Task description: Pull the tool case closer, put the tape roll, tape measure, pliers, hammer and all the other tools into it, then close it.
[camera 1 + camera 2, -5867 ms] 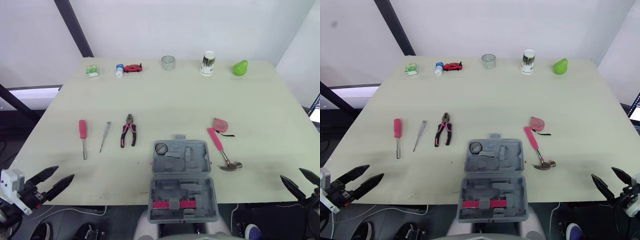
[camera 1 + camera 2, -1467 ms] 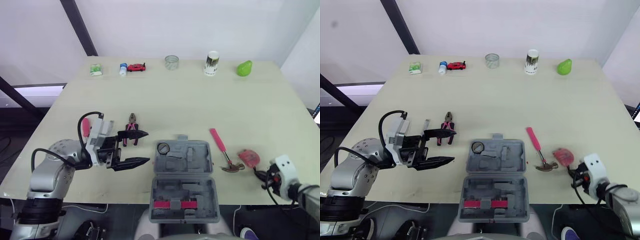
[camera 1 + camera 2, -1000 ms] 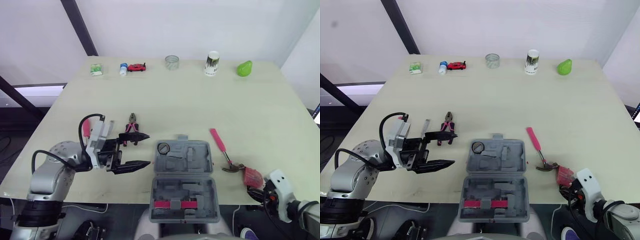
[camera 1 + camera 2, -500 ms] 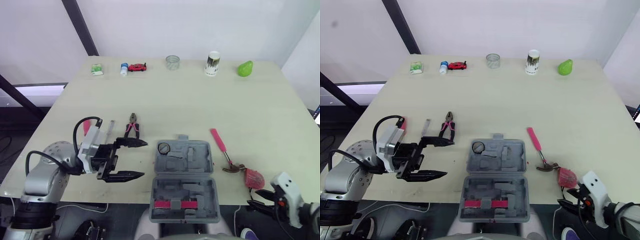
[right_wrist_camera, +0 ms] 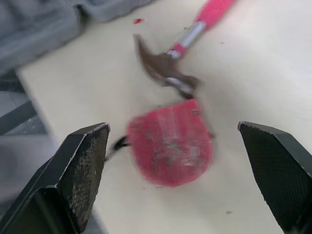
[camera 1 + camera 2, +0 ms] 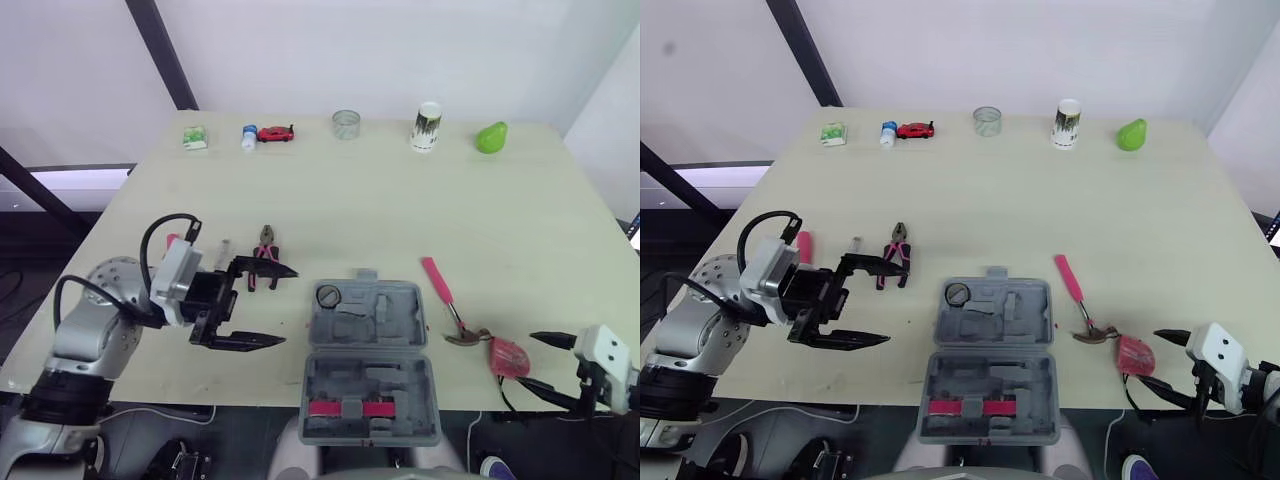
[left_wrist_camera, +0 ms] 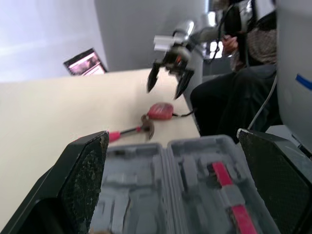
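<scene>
We see right gripper [image 6: 529, 358] open, facing red round tape measure [image 5: 170, 148] at pale wooden table [image 6: 400, 210] edge; left gripper [image 6: 289, 306] open beside grey plastic tool case [image 6: 366, 352]; a nudge could tip it off.

Grey tool case [image 6: 368, 360] lay open and flat | pink-handled hammer [image 6: 436, 280] right of it | red tape measure [image 6: 508, 357] beside hammer head | pliers [image 6: 898, 240] left of case

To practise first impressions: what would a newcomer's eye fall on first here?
The open grey tool case sits centre at the near edge of the table. The open left gripper hovers just left of it; the open right gripper faces the red tape measure lying by the head of the hammer.
</scene>
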{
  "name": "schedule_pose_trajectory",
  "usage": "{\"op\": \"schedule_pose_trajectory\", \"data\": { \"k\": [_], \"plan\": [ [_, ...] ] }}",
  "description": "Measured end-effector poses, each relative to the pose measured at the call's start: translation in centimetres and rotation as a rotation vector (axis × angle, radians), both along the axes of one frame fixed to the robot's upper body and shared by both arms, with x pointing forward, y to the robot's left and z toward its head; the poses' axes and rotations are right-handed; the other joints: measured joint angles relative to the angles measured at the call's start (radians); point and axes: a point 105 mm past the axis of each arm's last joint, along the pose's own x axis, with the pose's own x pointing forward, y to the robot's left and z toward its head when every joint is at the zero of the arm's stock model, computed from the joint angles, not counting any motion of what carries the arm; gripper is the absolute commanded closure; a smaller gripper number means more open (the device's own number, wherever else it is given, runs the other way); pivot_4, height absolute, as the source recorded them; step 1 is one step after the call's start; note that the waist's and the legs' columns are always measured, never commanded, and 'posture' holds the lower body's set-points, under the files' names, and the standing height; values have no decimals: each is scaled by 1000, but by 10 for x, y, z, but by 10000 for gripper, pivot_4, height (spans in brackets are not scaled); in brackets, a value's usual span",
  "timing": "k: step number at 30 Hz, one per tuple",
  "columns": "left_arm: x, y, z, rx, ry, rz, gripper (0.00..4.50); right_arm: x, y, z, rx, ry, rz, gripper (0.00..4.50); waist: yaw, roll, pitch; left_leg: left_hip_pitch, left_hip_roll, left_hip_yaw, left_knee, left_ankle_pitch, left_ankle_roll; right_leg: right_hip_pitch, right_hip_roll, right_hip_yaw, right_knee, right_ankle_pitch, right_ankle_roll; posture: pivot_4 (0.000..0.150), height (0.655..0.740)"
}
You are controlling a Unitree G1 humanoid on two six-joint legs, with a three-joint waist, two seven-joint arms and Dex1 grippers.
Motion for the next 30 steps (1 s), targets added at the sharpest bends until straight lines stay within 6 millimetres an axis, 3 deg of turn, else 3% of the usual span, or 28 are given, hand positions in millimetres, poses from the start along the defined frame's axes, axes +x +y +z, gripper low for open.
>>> {"op": "schedule_pose_trajectory", "data": {
  "k": [3, 21, 23, 25, 30],
  "plan": [
    [-3, -5, 3, 1, 11, -43, 0, 3, 6, -16, -19, 22, 55, 721, -4, 1, 1, 1, 0, 1, 0, 0, 0, 0, 0, 1, 1, 0, 0, 1500, 7400],
    [-6, -4, 3, 0, 43, -70, 0, 23, 8, -32, -71, 73, 128, 721, 0, 3, 2, 1, 0, 2, 1, 0, 0, 0, 0, 2, 1, 0, 0, 1500, 7400],
    [-6, -4, 3, -1, 43, -69, 0, 25, 8, -32, -76, 64, 130, 9746, 0, 3, 1, 1, 0, 2, 1, 0, 0, 0, 0, 2, 1, 0, 0, 1500, 7400],
    [-6, -4, 3, -1, 43, -69, 0, 27, 8, -31, -80, 58, 132, 13398, 0, 3, 1, 1, 0, 2, 1, 0, 0, 0, 0, 2, 1, 0, 0, 1500, 7400],
    [-5, -2, 3, -2, 45, -62, 0, 26, 7, -31, -87, 50, 138, 13400, 0, 3, 1, 1, 0, 2, 1, 0, 0, 0, 0, 2, 1, 0, 0, 1500, 7400]
  ]
}}
